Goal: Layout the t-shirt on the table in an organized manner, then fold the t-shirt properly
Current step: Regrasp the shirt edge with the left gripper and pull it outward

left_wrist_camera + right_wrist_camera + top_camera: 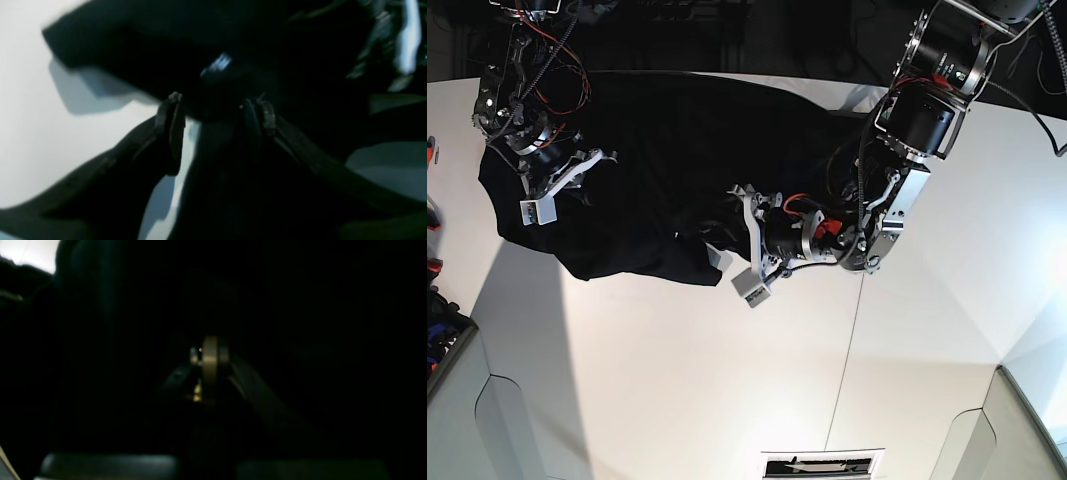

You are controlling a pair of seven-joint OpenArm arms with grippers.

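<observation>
The black t-shirt (pixel 647 150) lies crumpled across the far half of the white table (pixel 727 380), with no print showing. My left gripper (pixel 719 238) is at the shirt's near right edge. In the left wrist view the t-shirt (pixel 133 40) and some white table show through the gap between the part-open fingers of the left gripper (pixel 217 110), and a blurred sleeve hangs above the table (pixel 26 116). My right arm (pixel 522 130) is over the shirt's left end. The right gripper (pixel 208 355) is shut with dark t-shirt (pixel 300 340) all around; whether it pinches cloth is hidden.
A thin dark seam (pixel 847 350) runs down the tabletop. A slotted panel (pixel 822 465) sits at the near edge. Red objects (pixel 431 150) and a dark bin (pixel 442 340) line the left side. The table drops off at angled corners near left and near right.
</observation>
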